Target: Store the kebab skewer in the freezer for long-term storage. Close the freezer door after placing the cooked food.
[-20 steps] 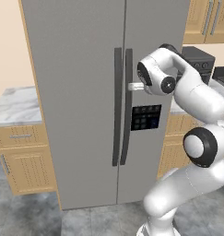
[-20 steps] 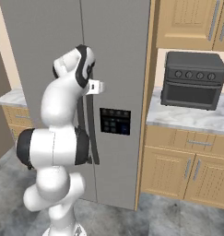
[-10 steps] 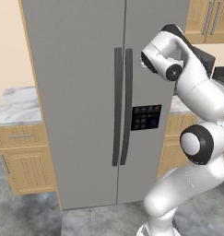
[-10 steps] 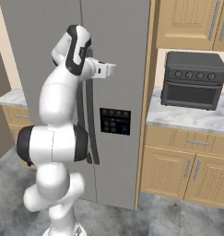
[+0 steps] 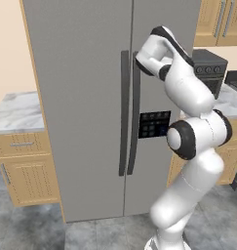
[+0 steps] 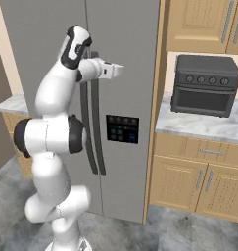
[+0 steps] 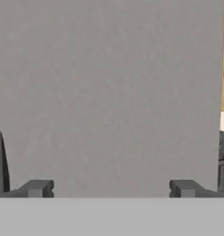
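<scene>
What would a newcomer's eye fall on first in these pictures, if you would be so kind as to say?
First, the tall grey freezer in the middle, both doors shut, its two long dark handles side by side down the centre. Next, the white arm raised before it, with its gripper held high in front of the narrower door, fingers spread. Last, the dark toaster oven on the marble counter to the right, under wooden wall cabinets.
</scene>
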